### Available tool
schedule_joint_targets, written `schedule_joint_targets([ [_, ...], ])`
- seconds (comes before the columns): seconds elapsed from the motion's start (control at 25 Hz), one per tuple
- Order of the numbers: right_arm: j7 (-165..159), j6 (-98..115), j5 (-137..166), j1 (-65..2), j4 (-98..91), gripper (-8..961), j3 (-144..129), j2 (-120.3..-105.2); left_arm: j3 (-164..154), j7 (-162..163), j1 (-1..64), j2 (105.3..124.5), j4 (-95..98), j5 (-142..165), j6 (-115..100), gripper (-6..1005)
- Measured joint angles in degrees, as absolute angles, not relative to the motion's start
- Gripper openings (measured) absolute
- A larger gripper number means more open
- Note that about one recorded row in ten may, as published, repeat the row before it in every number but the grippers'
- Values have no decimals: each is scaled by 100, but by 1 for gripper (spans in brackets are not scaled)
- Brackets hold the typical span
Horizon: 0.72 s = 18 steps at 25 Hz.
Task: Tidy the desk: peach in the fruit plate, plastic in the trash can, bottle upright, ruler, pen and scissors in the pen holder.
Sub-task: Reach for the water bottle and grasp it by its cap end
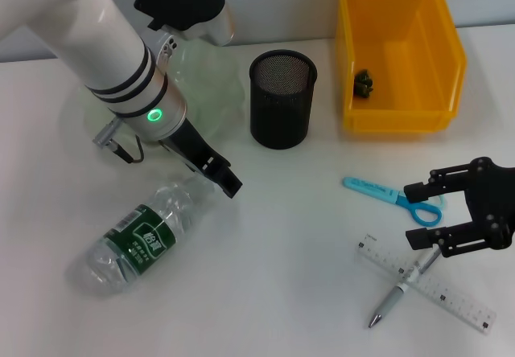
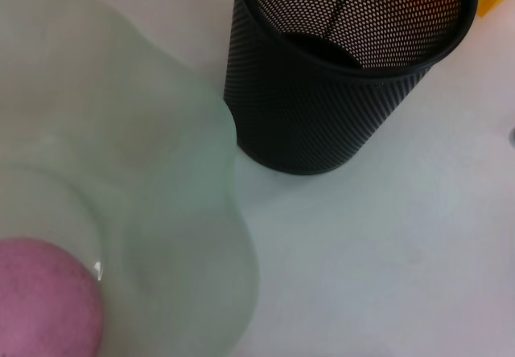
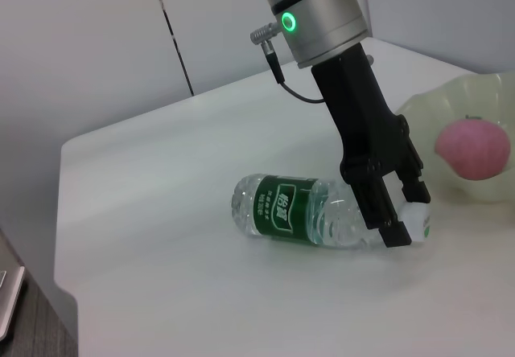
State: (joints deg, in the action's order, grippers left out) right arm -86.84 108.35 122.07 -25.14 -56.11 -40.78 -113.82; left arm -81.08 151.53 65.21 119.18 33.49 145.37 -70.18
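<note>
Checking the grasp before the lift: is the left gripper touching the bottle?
Not touching. In the right wrist view the left gripper has its fingers open over the cap end of the lying bottle, not closed on it.

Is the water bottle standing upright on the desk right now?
No, the water bottle lies on its side, with the left tool at its cap end.

One bottle (image 1: 143, 240), lying near left; one peach (image 3: 474, 147), in one fruit plate (image 1: 211, 84) far left; one mesh pen holder (image 1: 282, 97), far centre; one yellow bin (image 1: 397, 49), far right, with one dark scrap (image 1: 364, 83) inside; one pair of scissors (image 1: 393, 196), one ruler (image 1: 426, 281), one pen (image 1: 401, 286), all near right; two grippers: left (image 1: 220, 174), right (image 1: 432, 213)
</note>
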Motion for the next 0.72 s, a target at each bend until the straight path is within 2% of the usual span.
schedule_joint_targets([
  [0.72,-8692,10846,12208,-2513,-5626,710,-4078,-11435,-8200,15152,6450,11918,3269,14537,-6975,653],
])
